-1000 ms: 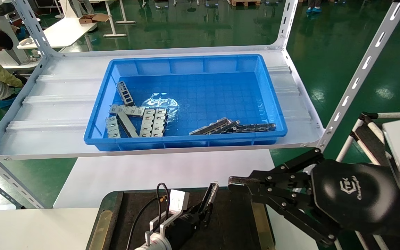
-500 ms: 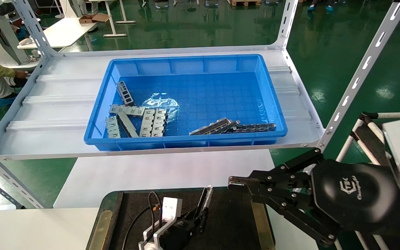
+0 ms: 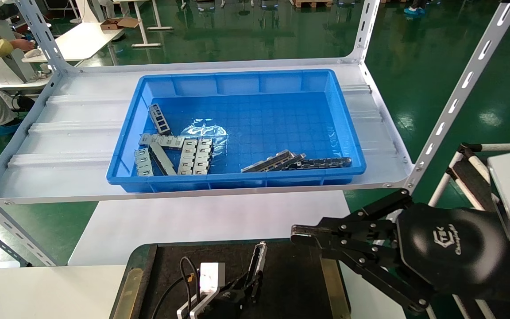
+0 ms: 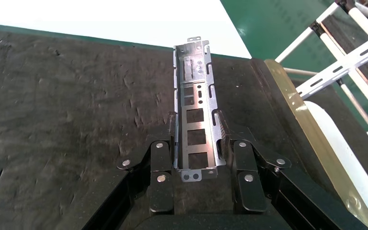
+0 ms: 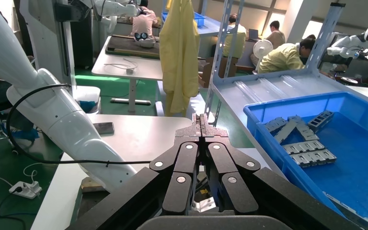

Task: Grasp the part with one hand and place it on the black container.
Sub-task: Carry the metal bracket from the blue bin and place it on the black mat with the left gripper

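The part, a silver-grey slotted channel, is held at its near end by my left gripper low over the black container. In the left wrist view the part lies lengthwise between the fingers, which press on both of its walls, with the container's dark felt right beneath it. I cannot tell whether the part touches the felt. My right gripper is shut and empty, parked high up near the shelf and the blue bin; its closed fingertips also show in the right wrist view.
A big blue bin stands on the white shelf behind the container, holding several flat plates and dark slotted bars. A brass edge strip runs along the container's right side. People work at the far left.
My left gripper has drawn back toward me with the part still in it. The right arm has not moved.
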You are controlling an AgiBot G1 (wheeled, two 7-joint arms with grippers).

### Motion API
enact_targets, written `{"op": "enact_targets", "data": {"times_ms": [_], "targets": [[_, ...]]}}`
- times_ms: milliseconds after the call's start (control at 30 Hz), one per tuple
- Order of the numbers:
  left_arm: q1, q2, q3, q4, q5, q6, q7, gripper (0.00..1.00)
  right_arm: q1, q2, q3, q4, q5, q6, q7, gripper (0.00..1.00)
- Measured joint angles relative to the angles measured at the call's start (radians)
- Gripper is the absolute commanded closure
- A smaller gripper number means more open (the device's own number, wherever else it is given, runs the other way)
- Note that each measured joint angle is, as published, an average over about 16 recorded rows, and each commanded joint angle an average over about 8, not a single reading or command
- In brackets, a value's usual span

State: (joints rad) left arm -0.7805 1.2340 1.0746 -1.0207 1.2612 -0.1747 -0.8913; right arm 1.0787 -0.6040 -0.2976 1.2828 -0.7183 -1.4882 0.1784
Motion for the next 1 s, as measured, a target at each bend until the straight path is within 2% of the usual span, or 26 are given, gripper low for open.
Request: {"op": "enact_targets", "data": {"times_ms": [500,600,667,767,833,900,933,1000], "targets": [[0.019,0.005,0.058,-0.039,-0.197,-0.128,0.11,1.0,0.0,0.0,-0.001,0.0,0.001,0.0,0.0,1.0],[0.017,0.008,0.074,-0.047,-0.247,-0.162,0.144,0.97,0.0,0.0,-0.001,0.0,0.001,0.0,0.0,0.89],[0.015,0.01,0.085,-0.054,-0.282,-0.185,0.169,0.87,0.0,0.0,-0.001,0.0,0.001,0.0,-0.001,0.69],[0.011,0.012,0.101,-0.064,-0.338,-0.222,0.21,0.51,0.0,0.001,-0.001,0.0,0.001,0.001,-0.001,0.32],[0.008,0.014,0.113,-0.073,-0.379,-0.248,0.238,0.27,0.0,0.001,-0.001,0.0,0.001,0.001,-0.001,0.12],[0.003,0.015,0.125,-0.082,-0.421,-0.274,0.268,0.08,0.0,0.001,-0.001,0.0,0.001,0.001,-0.001,0.0],[0.001,0.016,0.132,-0.087,-0.443,-0.287,0.283,0.02,0.0,0.001,-0.001,0.0,0.001,0.001,-0.001,0.0],[-0.005,0.017,0.145,-0.098,-0.487,-0.313,0.314,0.0,0.0,0.001,-0.002,0.0,0.001,0.001,-0.001,0.0]]}}
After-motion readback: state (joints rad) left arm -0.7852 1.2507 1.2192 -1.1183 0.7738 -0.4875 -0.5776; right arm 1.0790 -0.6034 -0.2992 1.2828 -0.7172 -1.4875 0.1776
